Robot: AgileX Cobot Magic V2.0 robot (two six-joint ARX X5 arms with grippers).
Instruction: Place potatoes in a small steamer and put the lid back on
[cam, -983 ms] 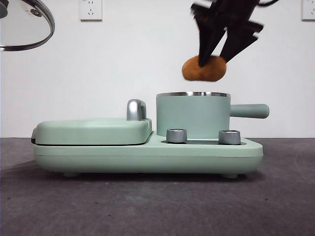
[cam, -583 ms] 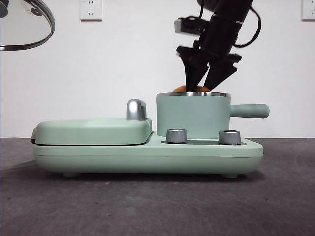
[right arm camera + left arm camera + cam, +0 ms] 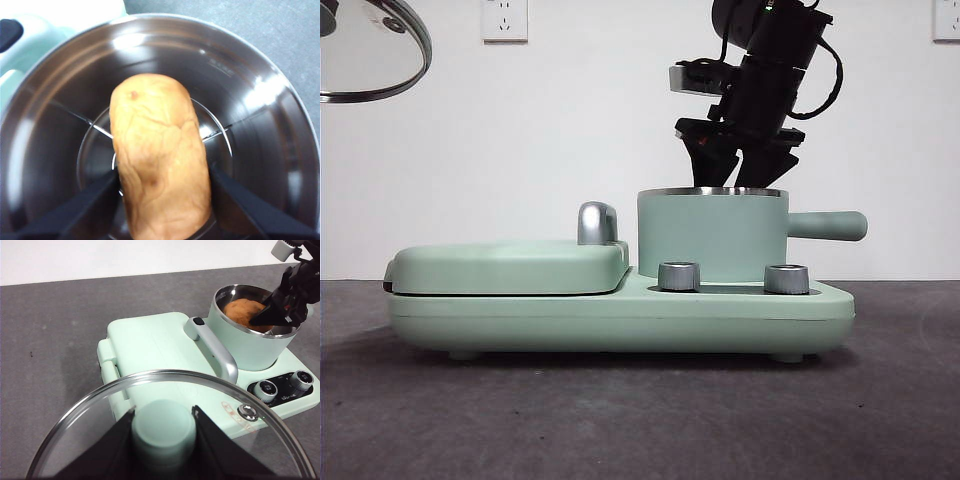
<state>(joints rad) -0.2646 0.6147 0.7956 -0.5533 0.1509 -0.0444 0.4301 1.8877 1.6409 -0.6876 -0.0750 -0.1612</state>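
The potato [image 3: 157,155] lies inside the small steamer [image 3: 712,240], on its wire rack. It is hidden behind the pot wall in the front view and shows in the left wrist view [image 3: 245,312]. My right gripper [image 3: 164,170] reaches down into the pot [image 3: 250,347], its jaws against the potato's two sides. From the front it [image 3: 730,170] dips past the steel rim. My left gripper [image 3: 163,411] is shut on the mint-green knob [image 3: 163,435] of the glass lid [image 3: 370,60], held high at the far left, well clear of the pot.
The pot sits on a mint-green cooker base [image 3: 620,320] with two chrome dials [image 3: 679,276] [image 3: 786,278]. A flat green griddle cover [image 3: 510,265] with a chrome handle [image 3: 597,222] is to its left. The pot's side handle [image 3: 828,225] sticks out to the right.
My right gripper has come down with the potato from above the pot into it; the potato has dropped out of the front view. The lid has not moved.
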